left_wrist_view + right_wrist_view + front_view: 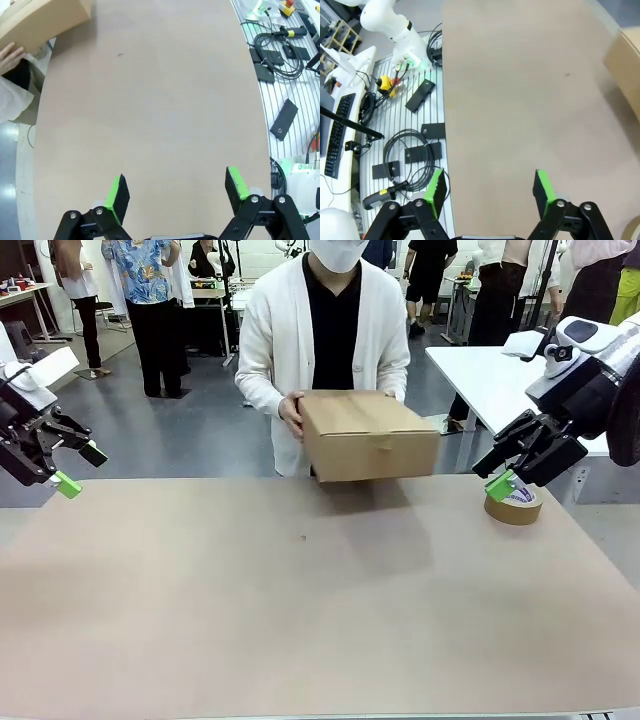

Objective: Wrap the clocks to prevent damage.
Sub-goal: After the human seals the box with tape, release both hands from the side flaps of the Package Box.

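— Both pincers? Left pincer (80,469) and right pincer (507,480) hang spread, empty.
— And the box?
— Plain brown cardboard box (368,435), closed, held by the person's hand (292,412) over the desk's (300,620) far edge.

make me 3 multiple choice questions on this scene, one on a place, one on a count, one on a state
1. Where is the tape roll?
A. far right of the table, by the right gripper
B. on the box
C. at the left edge

2. How many boxes are in the person's hands?
A. none
B. one
C. three

3. How does the left gripper stand?
A. shut on the tape
B. shut on nothing
C. open, holding nothing

Answers:
1. A, the roll lies flat at the table's far right under that gripper.
2. B, a single cardboard box is held above the far edge.
3. C, its green pads stand wide apart over bare table.
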Robot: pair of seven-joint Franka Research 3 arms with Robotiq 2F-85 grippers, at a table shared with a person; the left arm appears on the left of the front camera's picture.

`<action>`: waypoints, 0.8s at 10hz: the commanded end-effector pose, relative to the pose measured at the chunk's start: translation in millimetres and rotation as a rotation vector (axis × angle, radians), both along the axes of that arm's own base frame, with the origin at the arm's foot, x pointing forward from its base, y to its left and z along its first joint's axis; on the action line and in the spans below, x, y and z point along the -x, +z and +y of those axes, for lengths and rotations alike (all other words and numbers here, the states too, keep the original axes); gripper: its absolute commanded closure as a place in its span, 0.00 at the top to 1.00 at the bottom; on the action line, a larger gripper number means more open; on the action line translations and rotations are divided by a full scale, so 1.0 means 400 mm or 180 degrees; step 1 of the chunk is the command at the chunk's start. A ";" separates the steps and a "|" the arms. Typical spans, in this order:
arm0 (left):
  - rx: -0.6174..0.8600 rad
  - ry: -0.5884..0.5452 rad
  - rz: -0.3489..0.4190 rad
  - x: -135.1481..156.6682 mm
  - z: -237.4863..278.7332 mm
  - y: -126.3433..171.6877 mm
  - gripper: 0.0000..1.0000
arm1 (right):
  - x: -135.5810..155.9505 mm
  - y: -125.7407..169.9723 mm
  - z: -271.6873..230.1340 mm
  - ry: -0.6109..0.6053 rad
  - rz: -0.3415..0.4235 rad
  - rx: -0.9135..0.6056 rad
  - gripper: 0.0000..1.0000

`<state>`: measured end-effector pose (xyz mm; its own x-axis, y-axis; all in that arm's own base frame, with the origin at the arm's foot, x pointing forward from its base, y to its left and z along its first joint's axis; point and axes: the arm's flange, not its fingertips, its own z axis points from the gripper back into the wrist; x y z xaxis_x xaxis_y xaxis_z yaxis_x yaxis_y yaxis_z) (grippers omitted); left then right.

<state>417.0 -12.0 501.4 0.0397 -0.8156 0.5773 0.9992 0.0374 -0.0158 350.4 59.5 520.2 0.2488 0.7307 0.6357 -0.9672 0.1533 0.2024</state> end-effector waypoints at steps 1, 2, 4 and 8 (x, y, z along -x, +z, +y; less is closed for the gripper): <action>-0.0083 0.0049 0.0062 0.012 -0.005 0.008 1.00 | 0.004 0.001 -0.003 0.0055 -0.0019 0.0107 1.00; -0.0106 0.0040 0.0059 0.012 -0.003 0.010 1.00 | 0.009 0.002 -0.002 0.0071 0.0014 0.0122 1.00; -0.0275 0.0441 -0.0127 0.038 -0.001 0.027 1.00 | 0.001 0.001 0.000 0.0006 -0.0005 0.0013 1.00; -0.0040 0.0337 -0.0008 0.023 0.046 0.059 1.00 | 0.017 0.059 -0.046 -0.0145 -0.0077 -0.0146 1.00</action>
<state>413.9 -5.0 510.4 0.0780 -0.8209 0.5658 0.9956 0.0932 -0.0021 348.9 53.1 527.8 0.2465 0.7297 0.6378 -0.9686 0.1636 0.1872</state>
